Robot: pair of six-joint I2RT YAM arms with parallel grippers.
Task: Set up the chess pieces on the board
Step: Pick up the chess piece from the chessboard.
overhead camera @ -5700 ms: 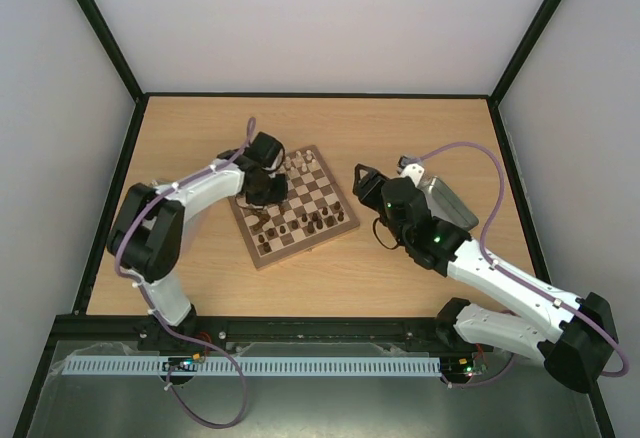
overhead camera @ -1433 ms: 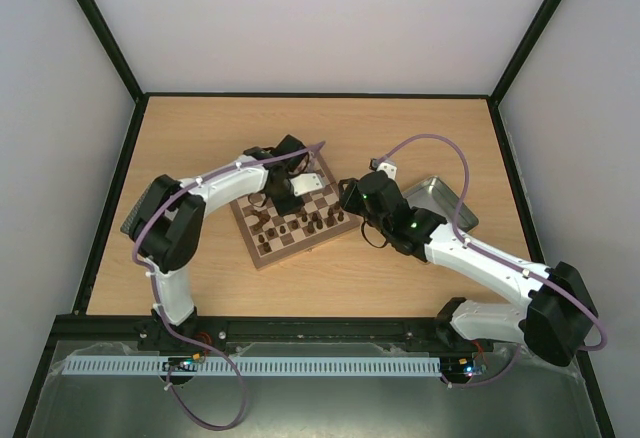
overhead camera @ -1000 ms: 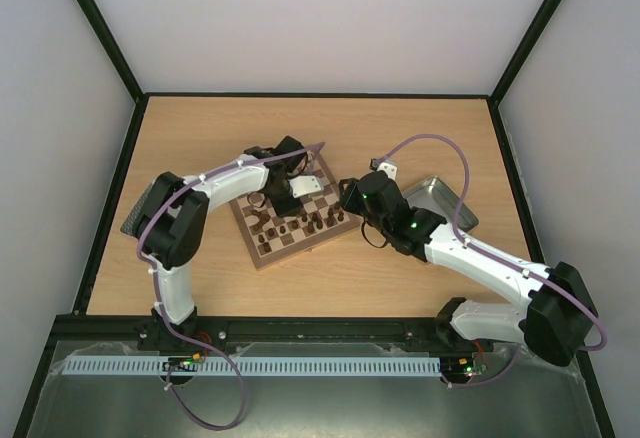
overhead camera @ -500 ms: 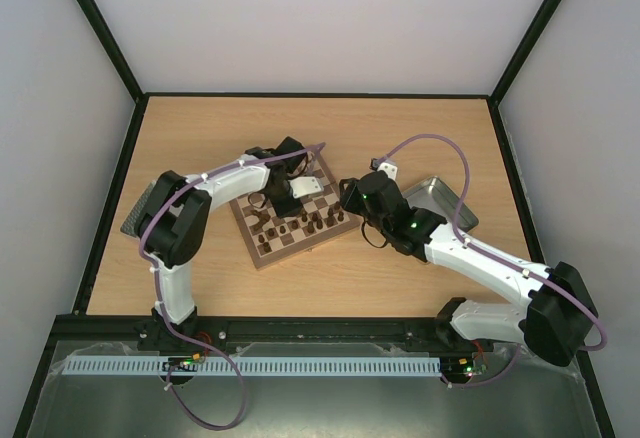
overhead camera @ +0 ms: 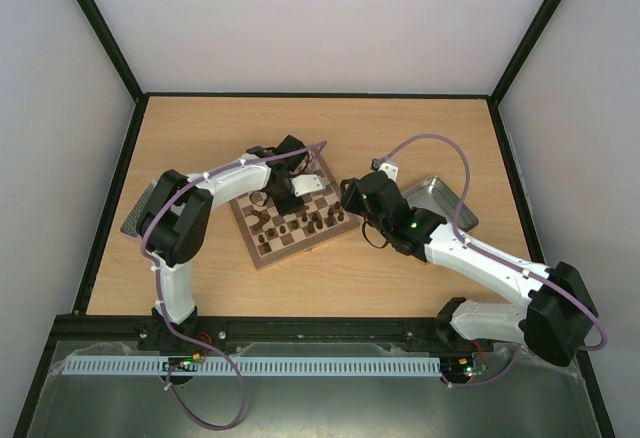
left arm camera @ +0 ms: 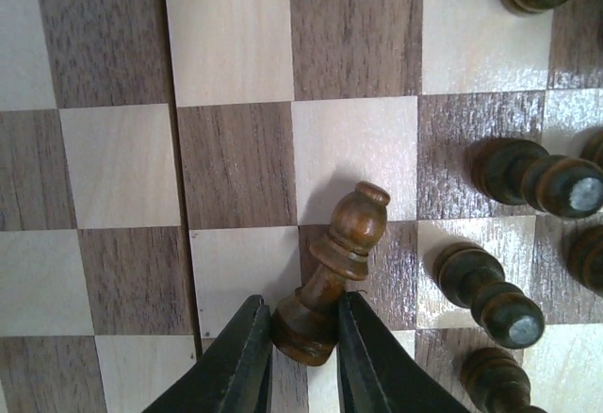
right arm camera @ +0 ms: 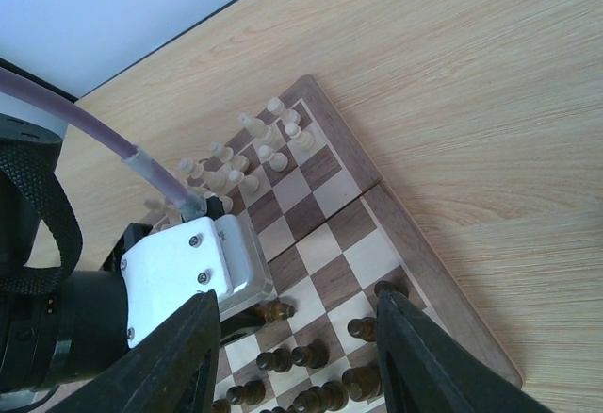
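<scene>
The board point(overhead camera: 296, 210) lies mid-table. My left gripper point(left arm camera: 304, 356) is shut on the base of a dark brown bishop point(left arm camera: 332, 272), held tilted just over the board's squares point(left arm camera: 236, 158); in the top view the left gripper point(overhead camera: 286, 198) is over the board's middle. Other dark pieces point(left arm camera: 537, 179) stand to its right. My right gripper point(right arm camera: 297, 366) is open and empty, hovering over the board's right part point(right arm camera: 396, 243); cream pieces point(right arm camera: 247, 154) cluster at the far edge, dark pieces point(right arm camera: 301, 396) along the near rows. In the top view the right gripper point(overhead camera: 350, 196) is at the board's right edge.
A silver metal tray point(overhead camera: 440, 203) sits right of the board, behind the right arm. A dark grey pad point(overhead camera: 140, 213) lies at the table's left edge. Black frame rails bound the table.
Since 5.7 s ago both arms have moved in over the board. Over the last second the left gripper has shifted only slightly; the right arm has stayed still.
</scene>
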